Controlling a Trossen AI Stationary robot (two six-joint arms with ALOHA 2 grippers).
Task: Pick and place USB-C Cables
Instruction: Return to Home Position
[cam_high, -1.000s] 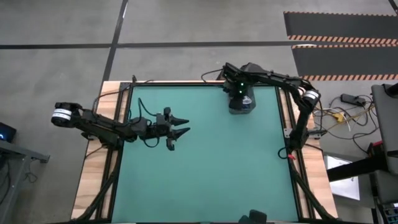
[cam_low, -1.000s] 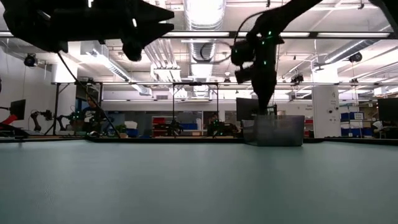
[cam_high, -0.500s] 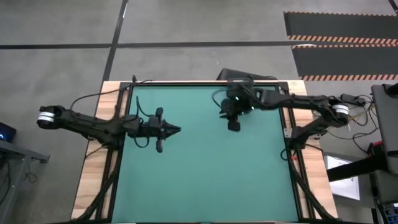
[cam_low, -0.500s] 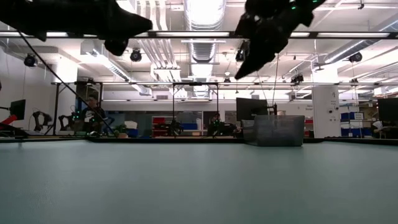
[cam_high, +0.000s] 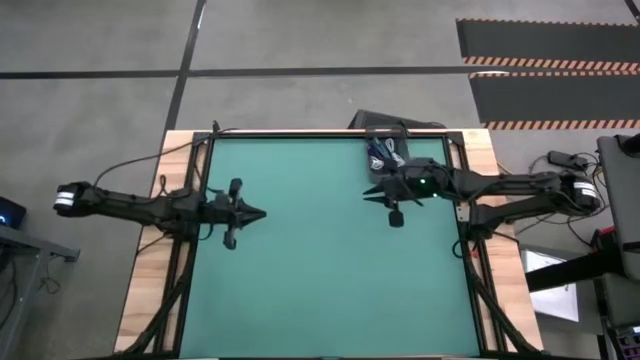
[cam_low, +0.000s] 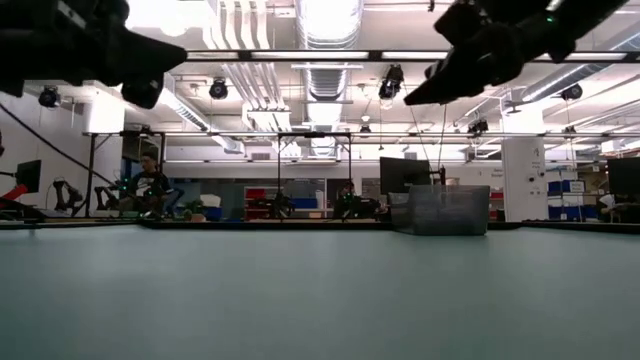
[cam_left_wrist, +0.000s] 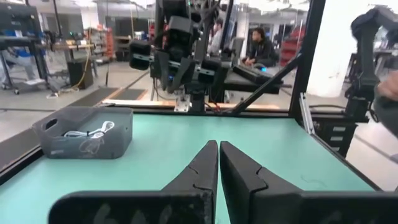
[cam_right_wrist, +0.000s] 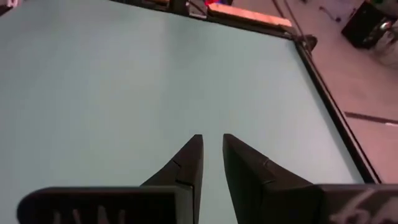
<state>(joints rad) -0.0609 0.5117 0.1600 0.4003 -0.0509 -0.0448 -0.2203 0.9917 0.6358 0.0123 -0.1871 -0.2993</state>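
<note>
Holding nothing, the left claw (cam_left_wrist: 218, 147) hangs shut over the table's (cam_high: 330, 290) left half. The right claw (cam_right_wrist: 212, 139), fingers slightly parted and empty, hangs near the bin (cam_left_wrist: 68, 148). Cables (cam_left_wrist: 93, 132) lie inside that bin at the far edge. Judgement: placing finished, with ample bare surface for both arms to retract.

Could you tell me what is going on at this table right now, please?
Nothing is being handled at the moment. Both arms hang above the green table. The left pincer is shut and the right pincer is slightly open, and both are empty. The USB-C cables lie in the grey bin, which stands at the table's far edge on the right arm's side.
</note>
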